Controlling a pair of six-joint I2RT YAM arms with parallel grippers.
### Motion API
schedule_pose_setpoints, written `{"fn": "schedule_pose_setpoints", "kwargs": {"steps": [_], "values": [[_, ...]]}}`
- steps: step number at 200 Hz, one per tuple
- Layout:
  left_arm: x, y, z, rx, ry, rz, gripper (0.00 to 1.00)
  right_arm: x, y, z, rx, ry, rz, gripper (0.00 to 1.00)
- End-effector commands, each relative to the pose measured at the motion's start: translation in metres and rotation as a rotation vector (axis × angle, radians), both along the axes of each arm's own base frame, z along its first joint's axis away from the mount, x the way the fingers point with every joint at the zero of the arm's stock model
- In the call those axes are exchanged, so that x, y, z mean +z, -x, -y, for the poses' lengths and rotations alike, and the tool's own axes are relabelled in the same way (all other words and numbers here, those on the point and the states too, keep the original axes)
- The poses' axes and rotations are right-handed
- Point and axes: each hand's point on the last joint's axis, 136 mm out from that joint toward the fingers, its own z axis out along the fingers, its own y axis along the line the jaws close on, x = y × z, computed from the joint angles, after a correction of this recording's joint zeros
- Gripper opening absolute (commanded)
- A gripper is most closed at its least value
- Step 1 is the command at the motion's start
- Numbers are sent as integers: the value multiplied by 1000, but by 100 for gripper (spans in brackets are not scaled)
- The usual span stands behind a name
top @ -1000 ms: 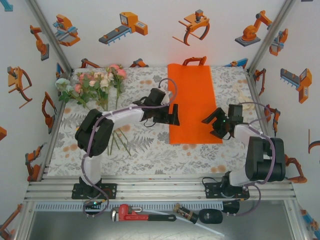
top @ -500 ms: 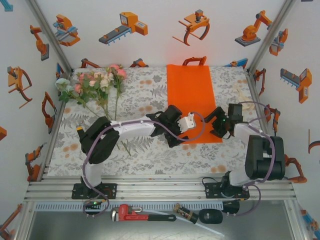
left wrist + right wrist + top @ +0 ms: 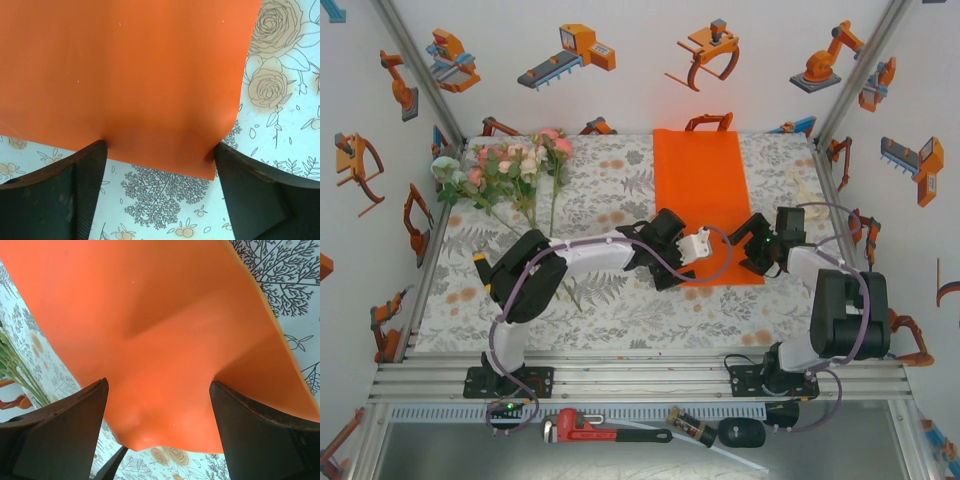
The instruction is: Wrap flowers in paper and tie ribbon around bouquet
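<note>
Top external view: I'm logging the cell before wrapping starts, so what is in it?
paper: one, bright orange, lying flat, centre right.
flowers: one bunch, pink, cream, pale blue, green stems, far left.
tablecloth: one, white with grey-orange floral print, beneath both.
pipe wrench: one, red, bottom of view.
robot stickers: many, orange, on the white walls.
left gripper: one, black, jaws open at the paper's near left corner.
right gripper: one, black, jaws open at the paper's near right corner.

tablecloth (image 3: 620, 310): grey-orange floral print, flat | walls (image 3: 630, 100): white, orange robot stickers | rail (image 3: 640, 372): aluminium, near edge | wrench (image 3: 590, 428): red, lying below rail | black item (image 3: 741, 433): right of wrench
</note>
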Motion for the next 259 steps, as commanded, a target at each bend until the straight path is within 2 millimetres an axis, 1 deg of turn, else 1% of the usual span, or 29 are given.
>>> {"fn": "schedule_pose_setpoints", "kwargs": {"steps": [1, 24, 43, 71, 96, 113, 121, 137, 161, 197, 211, 221, 230, 244, 259], "values": [[-8, 1, 8, -24, 8, -17, 74, -39, 28, 2, 0, 36, -151, 76], [-4, 1, 12, -17, 28, -31, 68, -38, 30, 3, -1, 43, -151, 76], [-1, 2, 12, -15, 35, -38, 58, -38, 29, 3, -1, 46, -150, 76], [7, 4, 12, -11, 48, -44, 56, -37, 28, 3, 2, 44, -148, 76], [12, 5, 14, -10, 63, -53, 47, -35, 29, 3, 3, 44, -147, 76], [13, 5, 14, -4, 66, -56, 43, -31, 29, 4, 3, 54, -143, 76], [13, 4, 14, 0, 68, -56, 41, -28, 29, 5, 3, 62, -140, 76], [13, 3, 13, 9, 67, -55, 33, -23, 30, 7, 4, 77, -139, 76], [13, -2, 12, 43, 70, -46, 24, -6, 36, 10, -20, 85, -124, 77], [16, -5, 15, 75, 96, -56, 19, 18, 63, 6, -85, 39, -129, 78], [17, -8, 16, 96, 99, -58, 16, 22, 73, -9, -81, -17, -132, 78], [17, -10, 16, 114, 104, -65, 14, 25, 76, -26, -69, -67, -110, 79], [19, -10, 17, 122, 112, -73, 14, 23, 80, -42, -69, -108, -112, 78], [21, -11, 17, 140, 120, -84, 13, 23, 81, -66, -51, -154, -103, 79], [24, -12, 18, 167, 134, -103, 12, 25, 76, -82, -41, -180, -91, 79]]}}
